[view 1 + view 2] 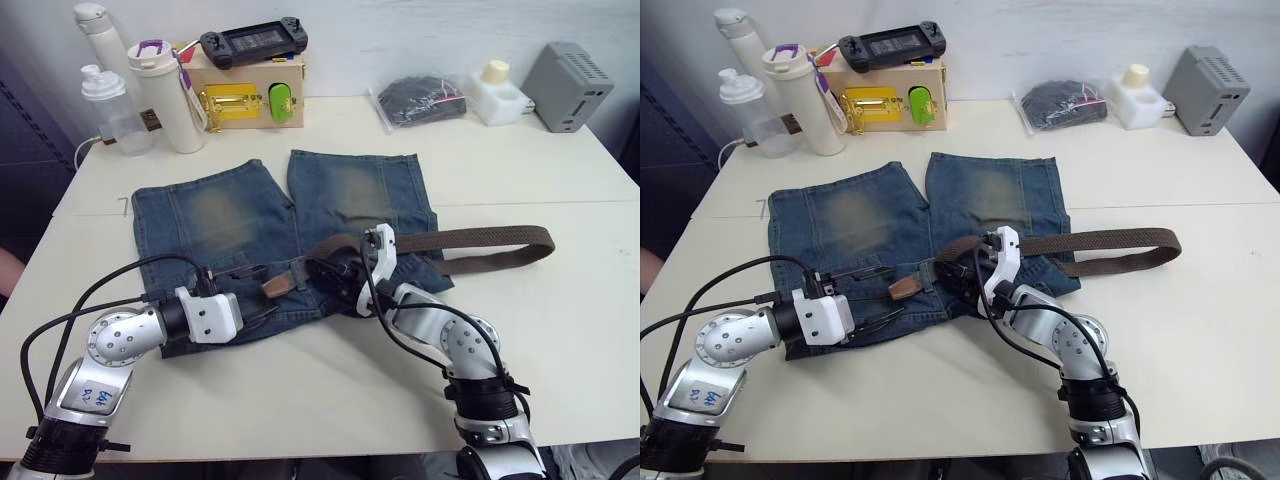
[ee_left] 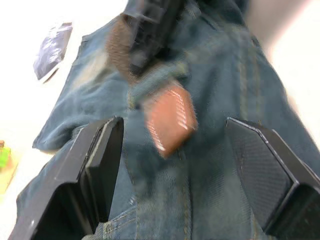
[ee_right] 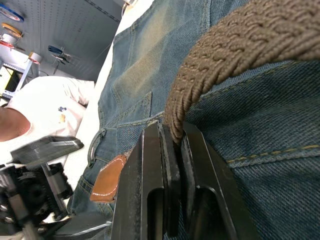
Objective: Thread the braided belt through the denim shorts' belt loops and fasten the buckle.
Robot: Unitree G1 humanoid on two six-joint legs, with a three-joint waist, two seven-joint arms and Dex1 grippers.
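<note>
Brown braided belt [image 3: 235, 40] pinched in right hand [image 3: 172, 150], no legible writing

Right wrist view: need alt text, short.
The right hand is shut on the braided belt, which arches up from between its fingers and runs across the denim shorts. Beyond, the belt's brown leather tip lies on the waistband, with the left hand nearby and a person in a white shirt past the table.

Faded denim shorts [image 1: 215, 225] — rough woven braided belt [image 1: 480, 240], smooth leather tip [image 1: 276, 285].
</note>
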